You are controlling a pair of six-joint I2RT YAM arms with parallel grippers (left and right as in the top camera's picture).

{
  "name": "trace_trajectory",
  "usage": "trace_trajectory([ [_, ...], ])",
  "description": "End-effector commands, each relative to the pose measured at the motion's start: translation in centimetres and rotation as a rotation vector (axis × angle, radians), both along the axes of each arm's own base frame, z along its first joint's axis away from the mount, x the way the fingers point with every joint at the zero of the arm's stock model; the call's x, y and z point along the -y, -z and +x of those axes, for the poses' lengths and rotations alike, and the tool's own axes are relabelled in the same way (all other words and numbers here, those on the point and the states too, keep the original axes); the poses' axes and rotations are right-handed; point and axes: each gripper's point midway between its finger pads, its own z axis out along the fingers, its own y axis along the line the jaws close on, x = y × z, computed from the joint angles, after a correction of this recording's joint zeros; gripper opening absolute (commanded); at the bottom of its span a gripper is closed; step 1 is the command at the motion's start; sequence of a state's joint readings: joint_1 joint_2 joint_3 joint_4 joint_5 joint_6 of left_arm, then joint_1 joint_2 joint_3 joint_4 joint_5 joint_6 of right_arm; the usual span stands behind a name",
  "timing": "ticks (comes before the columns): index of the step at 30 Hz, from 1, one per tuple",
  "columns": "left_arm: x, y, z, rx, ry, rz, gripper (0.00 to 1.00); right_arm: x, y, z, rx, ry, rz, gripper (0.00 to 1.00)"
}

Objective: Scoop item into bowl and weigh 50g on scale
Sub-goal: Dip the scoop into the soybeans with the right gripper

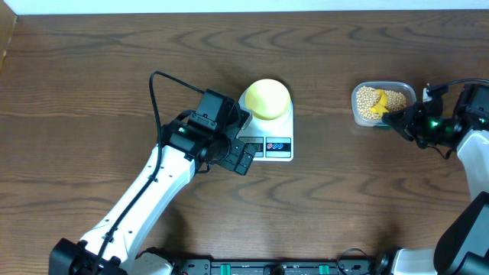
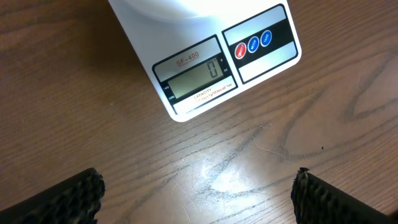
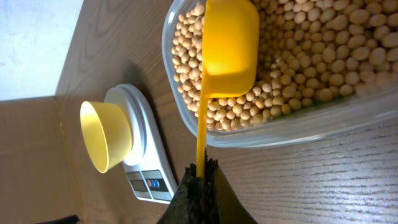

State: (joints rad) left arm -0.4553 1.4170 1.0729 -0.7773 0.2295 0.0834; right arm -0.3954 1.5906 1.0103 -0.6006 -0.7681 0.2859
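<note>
The pale-yellow bowl (image 1: 268, 98) stands on the white scale (image 1: 281, 130) at mid-table; both also show in the right wrist view, bowl (image 3: 106, 135) and scale (image 3: 146, 149). The scale's display (image 2: 198, 78) reads 0. My left gripper (image 2: 196, 196) is open and empty over bare wood just in front of the scale. My right gripper (image 3: 200, 171) is shut on the handle of a bright yellow scoop (image 3: 227, 43), whose cup rests on the tan beans (image 3: 311, 56) in a clear plastic tub (image 1: 382, 102) at the right.
The wooden table (image 1: 344, 198) carries nothing else. The left arm (image 1: 153, 198) lies diagonally from the front left up to the scale. A black cable (image 1: 157, 92) loops above it.
</note>
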Motion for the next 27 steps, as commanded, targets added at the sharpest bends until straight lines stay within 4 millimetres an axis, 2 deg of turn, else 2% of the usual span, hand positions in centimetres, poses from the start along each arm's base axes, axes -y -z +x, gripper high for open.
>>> trace_trajectory([
  [1,-0.3,0.6,-0.1,-0.007,0.008,0.022,0.98,0.0,-0.1,-0.3,-0.017,0.026,0.077,0.01],
  [10,-0.3,0.6,-0.1,-0.007,0.008,0.022,0.98,1.5,-1.7,-0.8,0.022,0.068,0.202,0.01],
  [13,-0.3,0.6,-0.1,-0.007,0.008,0.022,0.98,2.5,-1.6,-1.2,0.010,0.102,0.211,0.01],
  [27,-0.3,0.6,-0.1,-0.007,0.008,0.022,0.98,5.0,-4.6,-2.9,0.116,0.149,0.402,0.01],
])
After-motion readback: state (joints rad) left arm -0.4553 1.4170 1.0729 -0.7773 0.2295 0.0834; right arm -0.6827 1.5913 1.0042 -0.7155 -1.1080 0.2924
